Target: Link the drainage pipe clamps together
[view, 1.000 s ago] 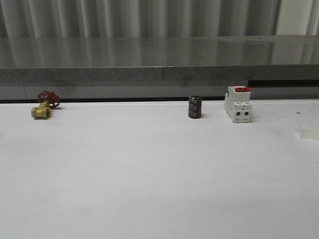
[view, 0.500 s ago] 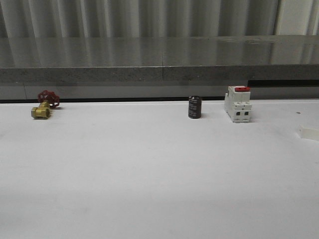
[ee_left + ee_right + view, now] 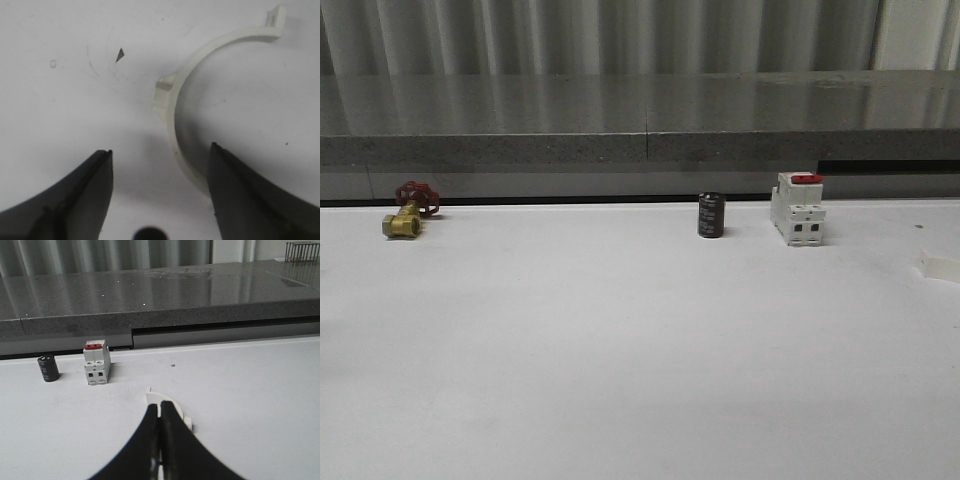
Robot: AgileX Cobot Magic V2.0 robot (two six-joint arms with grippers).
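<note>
Drainage pipe clamps [image 3: 175,135] apart, two white half-bands flat on the white table [image 3: 620,350], one under each wrist camera.

First clamp seen from the left wrist: curved band with a blocky outer lug [image 3: 162,95] midway along and a small flat end tab [image 3: 272,17] at the far end. Runs through the gap of the left gripper [image 3: 160,150], its near end right against the inner edge of one dark finger [image 3: 250,200] and well off the other. Jaws spread wide, closed on nothing; whether that finger touches the band, impossible to tell.

Second clamp [image 3: 151,396] seen from the right wrist: just past the tips of the right gripper [image 3: 159,407], partly hidden behind them, with one lug [image 3: 187,421] poking out beside a finger. Jaws pressed together, only a hairline slit between them; any band nipped in that slit not made out.

In the front view, far edge of the table: brass valve [image 3: 408,212] with a red handwheel near the left edge, black cylinder [image 3: 711,215] right of centre, white breaker [image 3: 797,210] with a red switch just right of it. Small white piece [image 3: 940,266] at the right edge of that frame, cropped, too little visible to name. Grey stone counter [image 3: 640,120] across the upper part.
</note>
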